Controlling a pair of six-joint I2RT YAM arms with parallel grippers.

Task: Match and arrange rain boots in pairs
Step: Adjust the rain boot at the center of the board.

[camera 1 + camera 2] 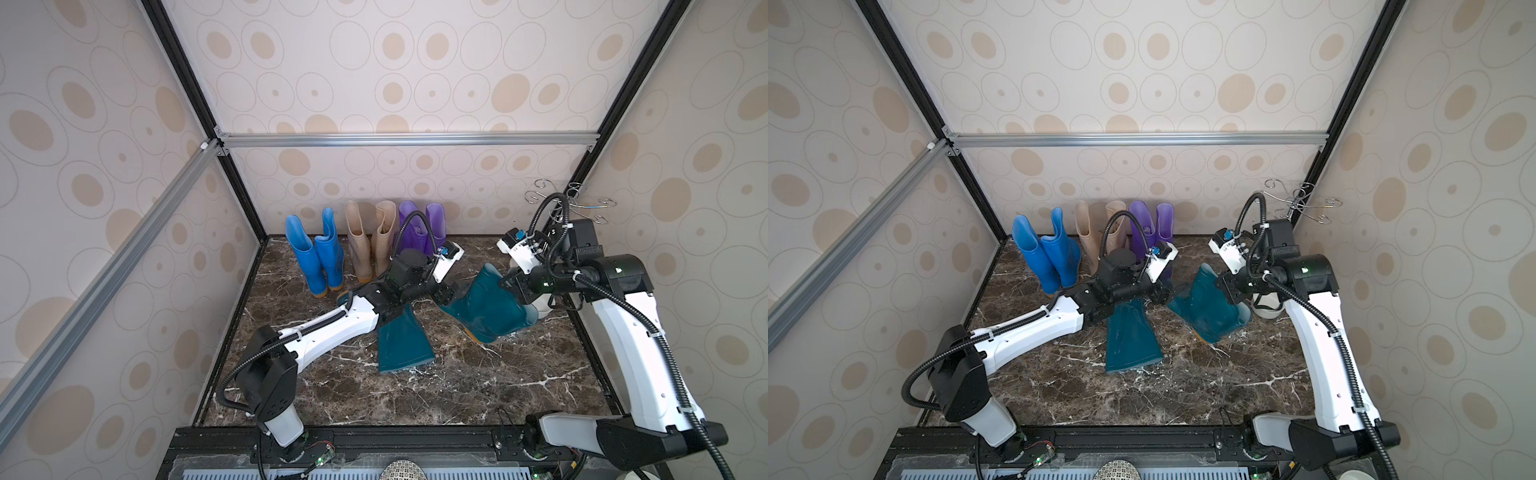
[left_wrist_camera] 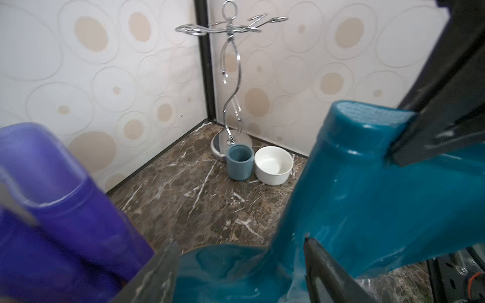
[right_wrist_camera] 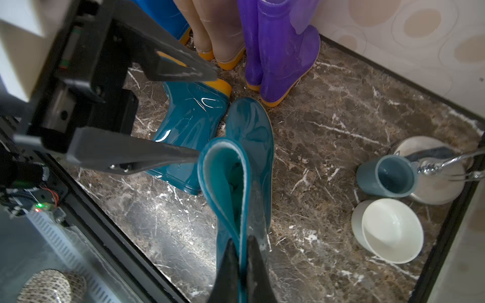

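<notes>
The dark marble worktop (image 1: 478,386) carried all eight boots. The two teal boots were the largest items.

The lying teal boot (image 1: 401,345) rested on its side near the middle of the worktop. Its shaft pointed toward the front edge and its foot lay under my left arm. The tilted teal boot (image 1: 486,307) leaned just to the right of it, toe toward the back row. I could not tell whether its sole sat flat.

Six smaller boots stood upright in a row against the back wall. From left to right these were the blue boots (image 1: 318,257), the beige boots (image 1: 368,245) and the purple boots (image 1: 419,226), each colour side by side as a pair.

My left gripper (image 3: 207,115) was released, jaws spread wide, grasping nothing. It hung at the toe of the tilted teal boot, just to the right of the lying one.

My right gripper (image 3: 242,265) was clenched on the tilted teal boot, with the shaft rim pinched between its fingers.

In the back right corner, apart from the boots, stood a wire stand (image 2: 231,78). A white bowl (image 2: 273,165) and a grey-blue cup (image 2: 239,162) sat just beside each other at its base.
</notes>
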